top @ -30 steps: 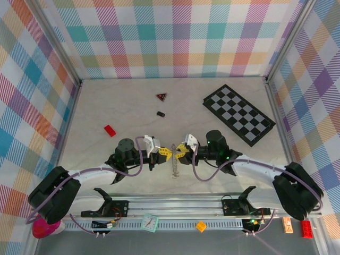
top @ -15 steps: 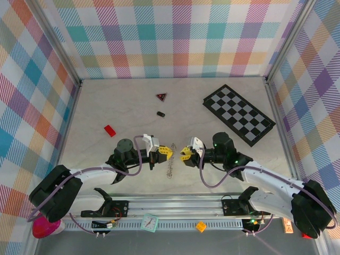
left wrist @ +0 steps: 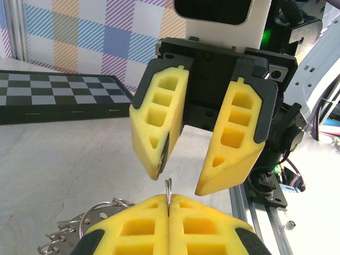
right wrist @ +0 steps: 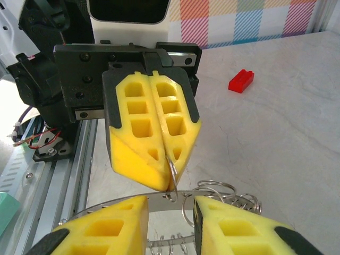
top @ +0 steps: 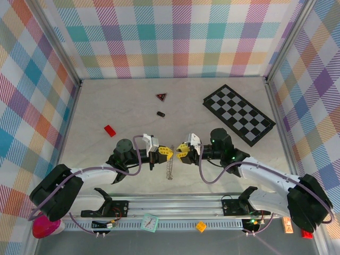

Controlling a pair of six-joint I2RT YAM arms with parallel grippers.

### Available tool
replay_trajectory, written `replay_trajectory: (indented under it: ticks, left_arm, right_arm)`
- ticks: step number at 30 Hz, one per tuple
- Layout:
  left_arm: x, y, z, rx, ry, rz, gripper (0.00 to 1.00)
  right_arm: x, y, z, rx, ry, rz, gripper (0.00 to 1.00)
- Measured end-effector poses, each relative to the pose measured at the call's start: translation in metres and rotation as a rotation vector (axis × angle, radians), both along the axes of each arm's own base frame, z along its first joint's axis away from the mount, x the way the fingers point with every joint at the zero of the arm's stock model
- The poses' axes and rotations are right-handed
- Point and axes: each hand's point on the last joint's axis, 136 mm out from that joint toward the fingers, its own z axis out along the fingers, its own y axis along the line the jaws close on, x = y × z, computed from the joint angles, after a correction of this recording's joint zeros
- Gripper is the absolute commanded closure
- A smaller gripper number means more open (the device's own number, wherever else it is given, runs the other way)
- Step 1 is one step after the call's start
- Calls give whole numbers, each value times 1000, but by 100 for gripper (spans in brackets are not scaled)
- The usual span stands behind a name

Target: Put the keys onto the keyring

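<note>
The keyring (top: 170,169) is a thin, limp silvery band hanging between the two grippers, just above the tabletop. The keys (right wrist: 178,245) are tiny silvery pieces like wire loops, and they fringe the band (right wrist: 159,201). My left gripper (top: 163,153) is shut on one small wire ring (left wrist: 169,190) hooked into the band. That pinched ring (right wrist: 172,171) pokes out from its closed yellow fingertips (right wrist: 159,159). My right gripper (top: 182,151) faces it tip to tip and stands open. Its fingers (right wrist: 106,226) stop just short of the band without pinching it. In the left wrist view the right gripper (left wrist: 180,183) hovers over the ring.
A black-and-white chequered board (top: 239,113) lies at the back right. A dark red triangle (top: 161,96) and a small black oval piece (top: 160,113) sit at mid-table. A red brick (top: 110,130) lies to the left. The metal rail (top: 175,204) runs along the near edge.
My right gripper drew back to the right, then returned close to the left gripper, its jaws narrower than a second ago. The left gripper stayed shut, and the hanging keyring shifted slightly left.
</note>
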Motion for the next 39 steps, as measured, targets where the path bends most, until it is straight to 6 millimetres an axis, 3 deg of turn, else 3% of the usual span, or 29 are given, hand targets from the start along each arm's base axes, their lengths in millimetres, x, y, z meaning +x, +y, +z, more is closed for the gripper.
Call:
replay_trajectory:
  ticks: [14, 23, 30, 39]
  left_arm:
    - [0, -3, 1, -31, 16, -21, 100]
    - [1, -4, -1, -28, 24, -18, 100]
    - [0, -4, 0, -30, 21, -28, 100]
    - [0, -4, 0, -30, 21, -28, 100]
  right_arm:
    - [2, 9, 6, 20, 28, 37, 83]
    - [5, 8, 4, 18, 37, 35, 81]
    - [8, -3, 14, 59, 31, 15, 75]
    - [4, 1, -1, 44, 110, 61, 75]
